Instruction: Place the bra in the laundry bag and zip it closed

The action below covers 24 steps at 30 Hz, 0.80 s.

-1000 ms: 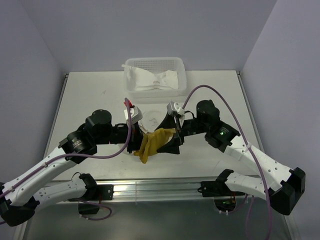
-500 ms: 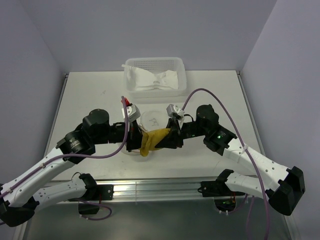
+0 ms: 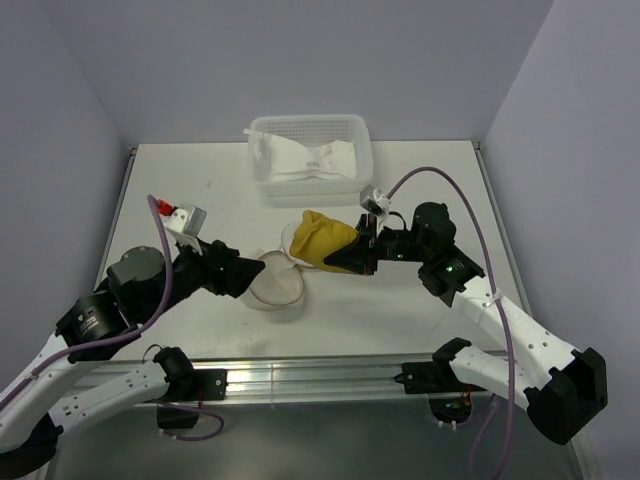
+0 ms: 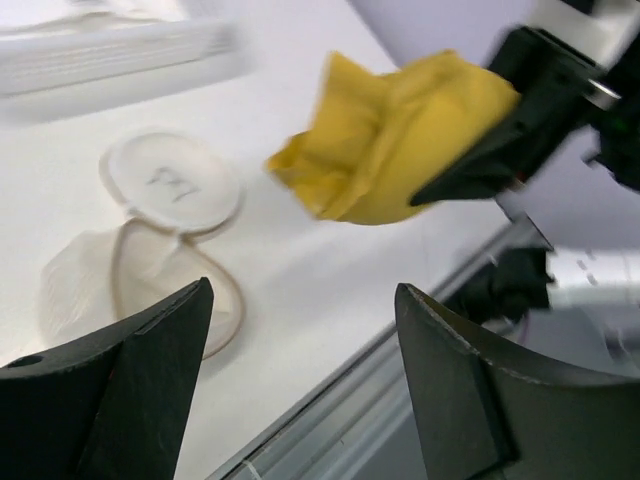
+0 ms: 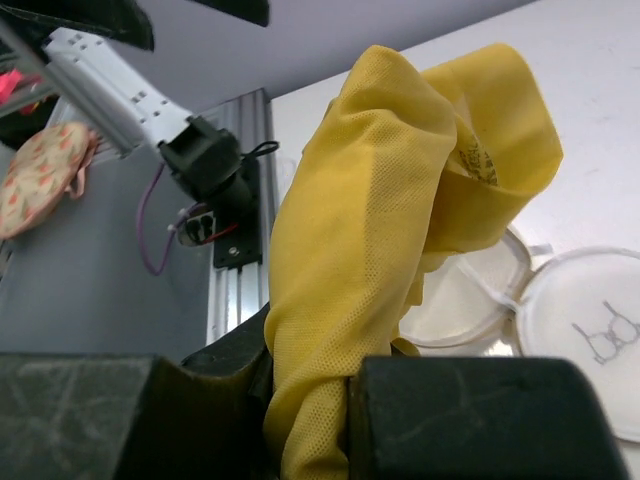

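Note:
The mustard-yellow bra [image 3: 322, 238] hangs bunched above the table, with my right gripper [image 3: 347, 257] shut on its right end. In the right wrist view the bra [image 5: 390, 230] rises from between the black fingers [image 5: 480, 410]. The laundry bag [image 3: 278, 283] lies flattened and open on the table just left of it, and the bra partly hides its disc lid [image 3: 290, 240]. The left wrist view shows the bag [image 4: 150, 290], the lid [image 4: 175, 183] with its dark mark, and the bra [image 4: 400, 150] to the right. My left gripper [image 3: 245, 273] stands open and empty at the bag's left edge.
A white perforated basket [image 3: 310, 122] holding a white cloth [image 3: 300, 160] stands at the back centre. An aluminium rail [image 3: 320, 375] runs along the near edge of the table. Grey walls close in both sides.
My left gripper opened, let go of the bra and drew back to the left. My right gripper shut on the bra and carried it a little towards the back and right, uncovering the bag.

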Available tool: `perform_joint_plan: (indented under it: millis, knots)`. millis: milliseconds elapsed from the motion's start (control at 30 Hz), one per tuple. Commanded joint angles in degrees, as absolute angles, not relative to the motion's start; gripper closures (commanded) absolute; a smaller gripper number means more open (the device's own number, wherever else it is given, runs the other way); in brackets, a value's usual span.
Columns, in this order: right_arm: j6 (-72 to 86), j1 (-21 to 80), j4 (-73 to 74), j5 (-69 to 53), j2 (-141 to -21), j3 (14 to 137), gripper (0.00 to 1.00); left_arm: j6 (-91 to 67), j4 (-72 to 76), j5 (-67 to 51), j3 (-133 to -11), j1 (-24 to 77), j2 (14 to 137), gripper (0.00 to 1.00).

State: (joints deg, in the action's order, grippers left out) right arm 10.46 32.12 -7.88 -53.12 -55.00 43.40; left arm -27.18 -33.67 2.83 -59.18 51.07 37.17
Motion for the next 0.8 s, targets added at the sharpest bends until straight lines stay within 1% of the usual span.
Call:
perform_joint_plan:
  millis: [0,33,100,133,300,400,533,600,733,767]
  knots:
    - [12.9,30.4,-11.7,-51.8,-56.2,42.9,0.94,-39.7,-41.6,20.5,-59.0,51.1,37.4,0.21]
    - [13.4,30.4,-12.3,-51.3,-56.8,43.0,0.95,-41.3,-42.7,24.1,-58.7,51.1,37.8,0.23]
    - [15.1,30.6,-13.3,-50.1,-59.1,43.3,0.99,-45.2,-44.6,25.7,-56.7,51.1,40.1,0.26]
    - [15.9,30.8,-14.5,-49.4,-60.9,43.4,1.00,-46.0,-44.4,25.6,-55.6,51.1,41.6,0.28]
    - [18.5,33.4,-18.1,-47.9,-67.5,44.7,1.00,-50.2,-41.0,26.4,-47.4,51.1,45.6,0.28]
    - [18.0,35.5,-19.0,-46.7,-71.8,46.0,1.00,-49.7,-37.3,24.2,-44.4,50.5,47.5,0.30]
    - [17.7,37.1,-20.1,-45.4,-76.2,46.7,1.00,-49.6,-37.1,26.0,-44.3,50.4,51.8,0.34]
    - [18.1,37.4,-21.3,-45.4,-78.6,46.6,1.00,-49.6,-36.8,26.8,-43.8,50.4,53.3,0.40]
    - [18.0,38.5,-24.2,-45.4,-83.0,47.6,1.00,-49.8,-35.3,28.1,-42.2,50.4,54.6,0.48]
    - [17.8,38.8,-24.1,-45.4,-85.1,48.9,1.00,-49.7,-34.8,28.5,-41.8,50.3,55.0,0.53]
